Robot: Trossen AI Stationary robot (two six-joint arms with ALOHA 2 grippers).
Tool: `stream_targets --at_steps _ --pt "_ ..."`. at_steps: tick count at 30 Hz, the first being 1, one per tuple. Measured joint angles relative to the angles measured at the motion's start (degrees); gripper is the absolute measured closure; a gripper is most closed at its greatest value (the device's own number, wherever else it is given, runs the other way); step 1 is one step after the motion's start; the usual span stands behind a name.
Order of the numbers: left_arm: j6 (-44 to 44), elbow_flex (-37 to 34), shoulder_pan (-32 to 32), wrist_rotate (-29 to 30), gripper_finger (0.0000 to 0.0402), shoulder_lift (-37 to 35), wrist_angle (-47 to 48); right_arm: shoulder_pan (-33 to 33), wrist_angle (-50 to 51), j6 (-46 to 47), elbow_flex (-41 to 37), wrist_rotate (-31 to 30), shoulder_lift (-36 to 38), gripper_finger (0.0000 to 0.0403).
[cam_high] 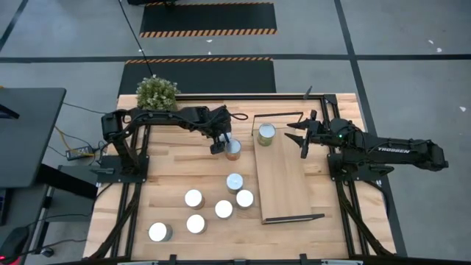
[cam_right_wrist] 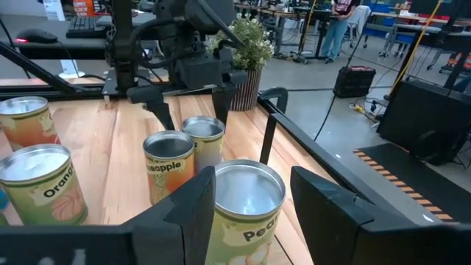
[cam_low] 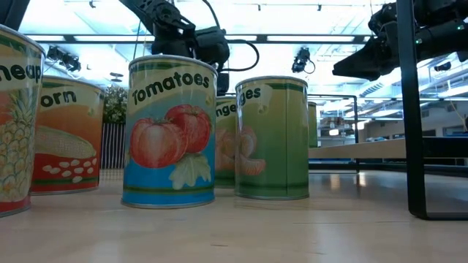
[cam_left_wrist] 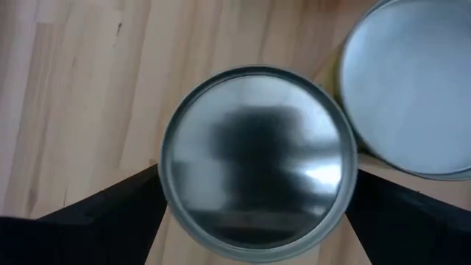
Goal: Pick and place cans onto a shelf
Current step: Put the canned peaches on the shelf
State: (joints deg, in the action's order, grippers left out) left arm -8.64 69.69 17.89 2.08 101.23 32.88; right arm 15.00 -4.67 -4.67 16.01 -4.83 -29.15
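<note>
1. Light-wood shelf (cam_high: 283,177) lying right of centre in the high view, one can (cam_high: 266,134) at its far end.
2. Left gripper (cam_high: 224,144) spread wide around a table can (cam_left_wrist: 257,158), per its wrist view.
3. Right gripper (cam_high: 300,137) partly apart, empty, beside the shelf can.

Open left end effector (cam_left_wrist: 254,213) straddling a can on a wooden desk.
Its two dark fingers (cam_left_wrist: 110,221) flank the can's shiny round lid (cam_left_wrist: 257,162); a second can (cam_left_wrist: 412,81) sits just beside it on the pale desk (cam_left_wrist: 73,88).
</note>
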Motion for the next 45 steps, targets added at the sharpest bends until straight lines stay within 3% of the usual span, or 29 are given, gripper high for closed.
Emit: stream_targets --at_steps 7,18,22,34,45 --pt "0.78 0.0 0.0 0.11 0.0019 0.0 -0.66 0.0 -0.43 0.0 0.0 0.01 0.0 0.0218" --pt "0.52 0.07 1.54 -0.85 0.0093 -0.03 0.05 0.0 -0.44 0.02 0.0 -0.01 0.0 0.0217" --pt "0.03 2.12 2.25 -0.14 0.0088 -0.09 2.95 0.0 -0.43 0.02 0.0 -0.02 0.0 0.0217" --pt "-3.17 17.58 1.62 3.41 0.0084 -0.13 9.62 0.0 -0.43 0.01 0.0 -0.04 0.0 0.0218" --pt "-5.24 20.5 -6.23 1.07 0.0084 -0.13 7.24 -0.01 -0.39 0.0 0.0 -0.04 0.0 0.0218"
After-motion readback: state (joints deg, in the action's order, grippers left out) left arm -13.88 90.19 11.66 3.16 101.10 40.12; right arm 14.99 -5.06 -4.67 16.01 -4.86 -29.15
